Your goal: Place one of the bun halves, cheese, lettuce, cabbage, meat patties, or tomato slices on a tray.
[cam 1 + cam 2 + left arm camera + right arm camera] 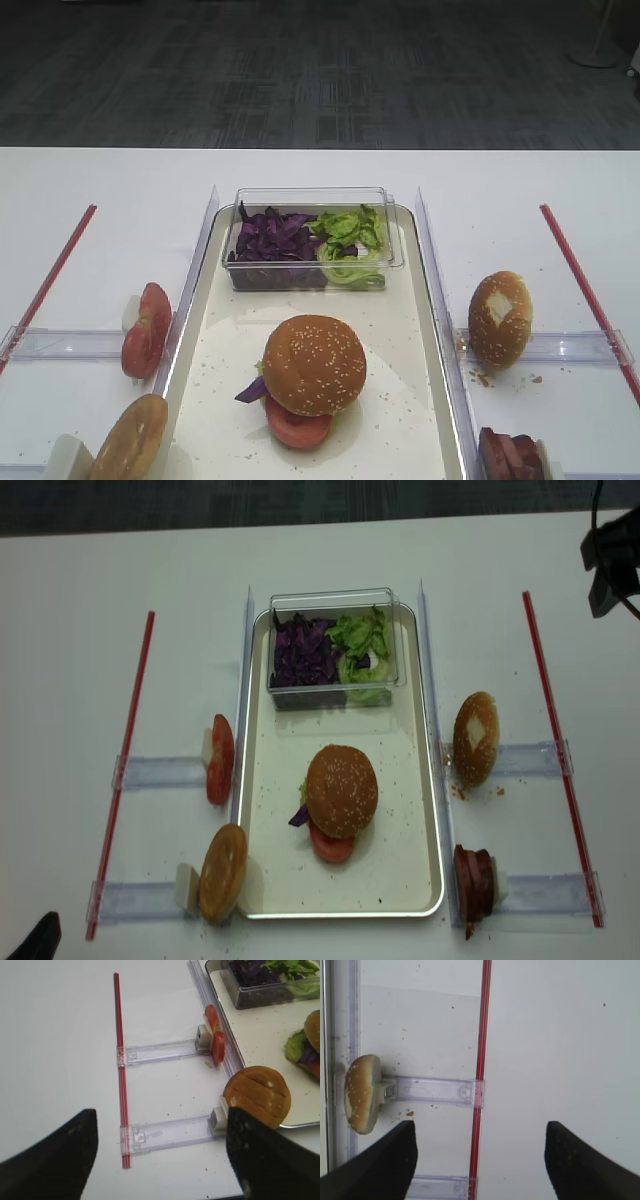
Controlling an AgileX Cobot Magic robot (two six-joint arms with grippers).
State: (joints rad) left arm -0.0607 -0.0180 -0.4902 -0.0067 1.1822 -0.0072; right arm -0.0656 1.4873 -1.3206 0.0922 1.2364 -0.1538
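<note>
**Sesame bun top sat on a stack mid-tray; both grippers wide and holding nothing**

The bun top (314, 364), evenly seeded, lay near the middle of the tray (400, 400), capping a small stack: a tomato slice (298, 427) stuck out at the near side and a shred of purple cabbage (251, 391) at the left. Bare, crumb-speckled tray surface lay on all sides of the stack, widest toward the near rim. At the far end of the tray stood a clear plastic box (310, 243) with cabbage (270, 240) in its left part and lettuce (347, 232) in its right.

Outside the left rim, tomato slices (146, 329) stood on edge in a clear holder, and a smooth tan bun (131, 440) leaned nearer the camera. Outside the right rim stood a sesame bun half with a white patch (500, 318), and meat patties (474, 880) sat nearer the front. Red strips (124, 762) bounded each side, with bare white table beyond.

Only the wrist views showed both jaws of the grippers. The left gripper (160, 1160) hung over the table left of the tan bun, jaws spread wide, nothing between them. The right gripper (480, 1155) hung over a red strip with the patched bun at the left of its view, jaws likewise wide and holding nothing. The realsense view alone showed the patties whole.

No brand, label or writing could be read.
</note>
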